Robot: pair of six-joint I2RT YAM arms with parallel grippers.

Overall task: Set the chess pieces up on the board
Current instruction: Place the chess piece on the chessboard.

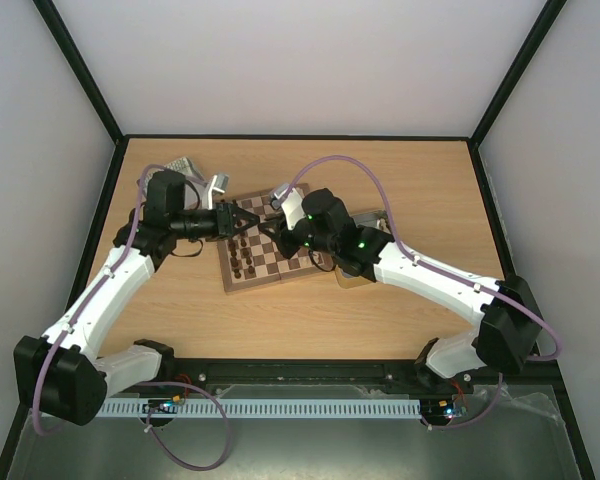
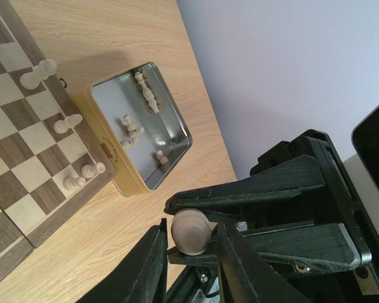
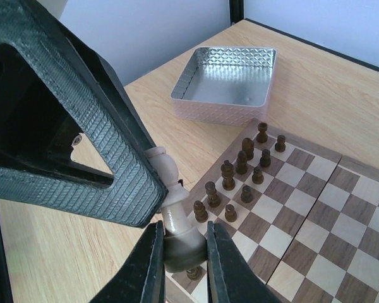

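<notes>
Cream piece (image 3: 169,205), base in the right gripper (image 3: 182,238): head hidden behind a finger of the left gripper (image 2: 191,238); base plainly visible between the right fingers (image 3: 145,268). Left wrist view shows only its rounded end; whether the left fingers (image 2: 153,268) press it cannot be told.
Board (image 3: 316,240): cut off by the frame right of the right fingers; top view, middle covered by both grippers, pieces (image 1: 242,262) too small to type.
Silver tin (image 1: 187,163): partly hidden behind the left gripper's wrist
</notes>
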